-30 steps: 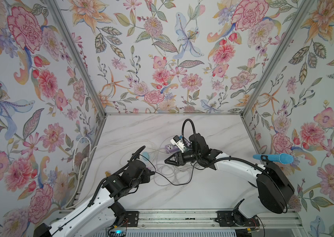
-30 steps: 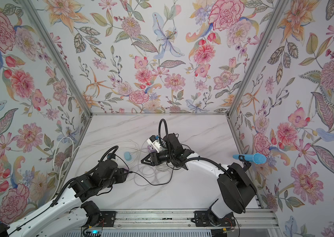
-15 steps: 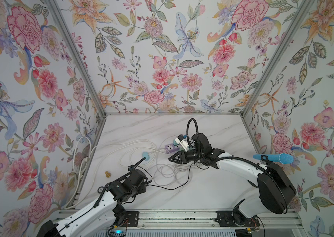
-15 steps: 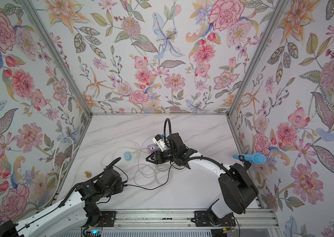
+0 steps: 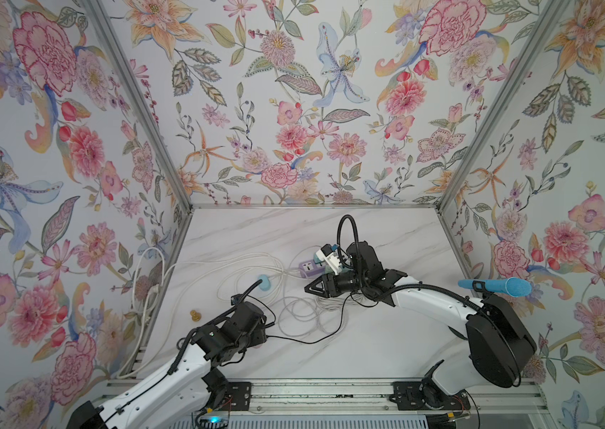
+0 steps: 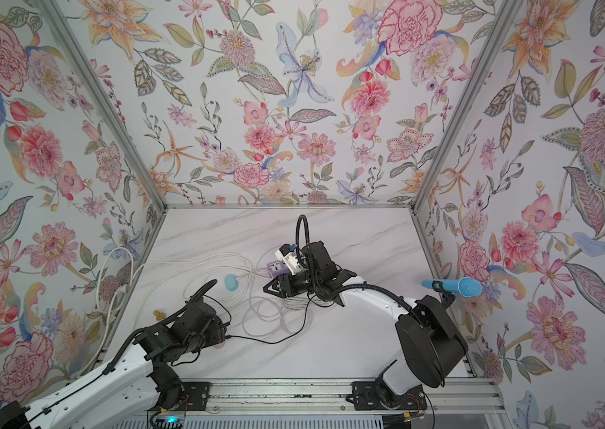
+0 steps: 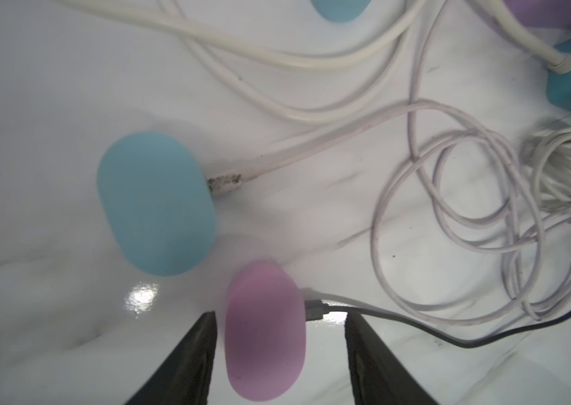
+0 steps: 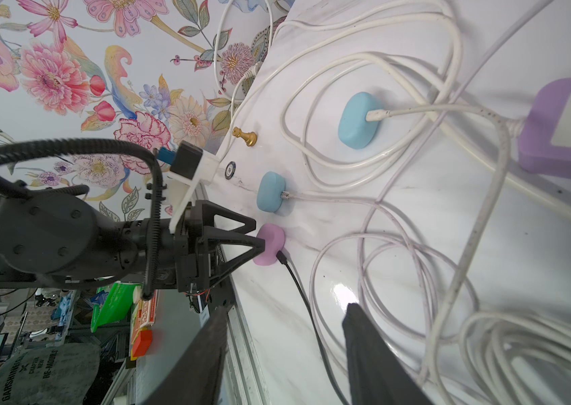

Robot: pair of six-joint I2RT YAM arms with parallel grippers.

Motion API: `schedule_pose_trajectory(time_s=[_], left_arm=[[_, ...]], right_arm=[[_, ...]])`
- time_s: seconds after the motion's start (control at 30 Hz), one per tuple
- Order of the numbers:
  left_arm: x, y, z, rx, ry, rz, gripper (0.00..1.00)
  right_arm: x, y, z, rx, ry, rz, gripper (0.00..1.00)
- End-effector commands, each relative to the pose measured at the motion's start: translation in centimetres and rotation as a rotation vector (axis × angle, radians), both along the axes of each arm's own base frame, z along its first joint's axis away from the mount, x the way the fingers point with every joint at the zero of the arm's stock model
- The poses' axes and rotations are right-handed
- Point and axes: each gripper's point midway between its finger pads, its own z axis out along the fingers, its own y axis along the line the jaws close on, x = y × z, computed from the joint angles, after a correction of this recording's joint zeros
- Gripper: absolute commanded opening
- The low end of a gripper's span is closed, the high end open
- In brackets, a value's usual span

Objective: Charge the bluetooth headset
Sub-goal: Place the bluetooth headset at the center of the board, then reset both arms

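The headset's pink oval case (image 7: 264, 329) lies on the marble table with a black cable (image 8: 298, 284) plugged into its side. My left gripper (image 7: 278, 315) is open around the case: one finger sits close to it and the other stands off past the plug. The right wrist view shows the same case (image 8: 270, 249) between the left gripper's tips (image 8: 258, 234). In both top views the left wrist hides the case. My right gripper (image 8: 285, 308) is open and empty above the cable, near the purple power strip (image 5: 310, 267).
Two blue oval cases (image 8: 361, 119) (image 8: 271, 196) lie nearby, each with a white cable plugged in. Loops of white cable (image 5: 304, 312) cover the table's middle. A gold pawn (image 5: 195, 315) stands by the left wall. A blue microphone (image 5: 494, 286) sticks out from the right wall.
My left arm has drawn back toward the front of the table and its jaws have spread wider. The right arm has barely moved.
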Motion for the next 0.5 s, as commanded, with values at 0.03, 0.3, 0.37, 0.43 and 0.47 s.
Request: schedule_pose_trajectory(time_s=[0.03,0.3,0.37,0.43,0.47], left_arm=[[5.2,0.2,4.8,0.076,-0.102,-0.033,0.62],[14.3,-1.5,4.0,0.112,-0.055,-0.143,0.72],[15.5,-2.1,3.1,0.109,-0.03,-0.158,0.74],[16.6,-2.7,2.8,0.098,-0.032,-0.17,0.74],[17.1,-2.9,2.6,0.092,-0.031,-0.174,0.75]], right_arm=[[0.1,-0.1,-0.1,-0.011,-0.019,-0.002,0.5],[0.3,-0.3,0.6,-0.001,-0.034,-0.018,0.55],[0.4,-0.4,0.5,-0.003,-0.032,-0.021,0.56],[0.5,-0.4,0.5,-0.006,-0.033,-0.024,0.56],[0.5,-0.4,0.5,-0.006,-0.034,-0.027,0.56]])
